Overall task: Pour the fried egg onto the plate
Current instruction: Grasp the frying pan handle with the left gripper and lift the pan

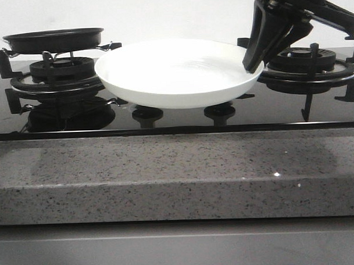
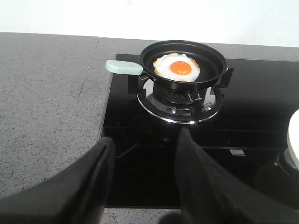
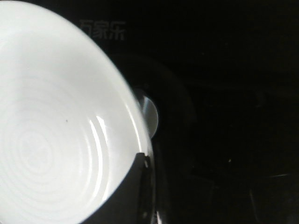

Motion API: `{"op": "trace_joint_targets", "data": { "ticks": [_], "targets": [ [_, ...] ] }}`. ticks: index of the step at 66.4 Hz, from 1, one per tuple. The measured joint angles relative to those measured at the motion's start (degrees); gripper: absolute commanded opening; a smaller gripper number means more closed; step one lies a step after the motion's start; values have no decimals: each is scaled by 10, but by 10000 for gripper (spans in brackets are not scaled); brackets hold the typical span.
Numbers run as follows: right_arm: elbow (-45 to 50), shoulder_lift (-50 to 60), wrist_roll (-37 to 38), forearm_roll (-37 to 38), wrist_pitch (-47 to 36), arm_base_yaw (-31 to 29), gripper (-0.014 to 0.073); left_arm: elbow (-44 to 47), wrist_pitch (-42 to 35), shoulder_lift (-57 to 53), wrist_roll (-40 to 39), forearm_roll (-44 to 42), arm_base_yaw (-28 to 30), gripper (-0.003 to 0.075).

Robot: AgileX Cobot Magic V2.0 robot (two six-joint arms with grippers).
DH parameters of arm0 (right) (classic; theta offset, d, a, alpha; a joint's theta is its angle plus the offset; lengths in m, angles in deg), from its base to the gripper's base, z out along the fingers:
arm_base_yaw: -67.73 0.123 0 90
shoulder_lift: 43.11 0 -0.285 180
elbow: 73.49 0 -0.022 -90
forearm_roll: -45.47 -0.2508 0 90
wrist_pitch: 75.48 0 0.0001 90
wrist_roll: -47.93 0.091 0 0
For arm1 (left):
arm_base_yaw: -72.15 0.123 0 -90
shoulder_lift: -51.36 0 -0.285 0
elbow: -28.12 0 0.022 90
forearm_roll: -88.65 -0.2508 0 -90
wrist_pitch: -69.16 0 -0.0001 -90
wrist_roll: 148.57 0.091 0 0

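Level plate (image 1: 175, 74) in right jaws (image 1: 253, 63); egg (image 2: 177, 67) yolk-up in pan (image 2: 183, 63)

The fried egg (image 2: 177, 68), orange-yolked, lies flat; the glossy white plate (image 1: 178, 73) sits level, bare.

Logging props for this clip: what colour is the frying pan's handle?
Pale mint green, on the black frying pan; handle shows best in the left wrist view.
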Motion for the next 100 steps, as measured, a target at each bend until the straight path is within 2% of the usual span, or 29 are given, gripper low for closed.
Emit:
{"op": "trace_joint_targets", "data": {
  "ticks": [12, 27, 54, 66, 75, 85, 100],
  "targets": [
    [0, 0, 0, 0, 0, 0, -99, 0, -4, 1, 0, 16, 0, 322],
    [0, 0, 0, 0, 0, 0, -99, -34, 36, 49, 0, -5, 0, 489],
    [0, 0, 1, 0, 0, 0, -99, -203, 169, 270, 0, -49, 0, 496],
    [0, 0, 1, 0, 0, 0, -99, -290, 197, 364, 6, -37, 41, 496],
    [0, 0, 1, 0, 0, 0, -99, -347, 225, 426, 61, 50, 117, 496],
    [0, 0, 1, 0, 1, 0, -99, -390, 255, 491, 152, 243, 210, 496],
    [0, 0, 1, 0, 1, 0, -99, -402, 280, 580, 206, 416, 282, 495]
  ]
}}
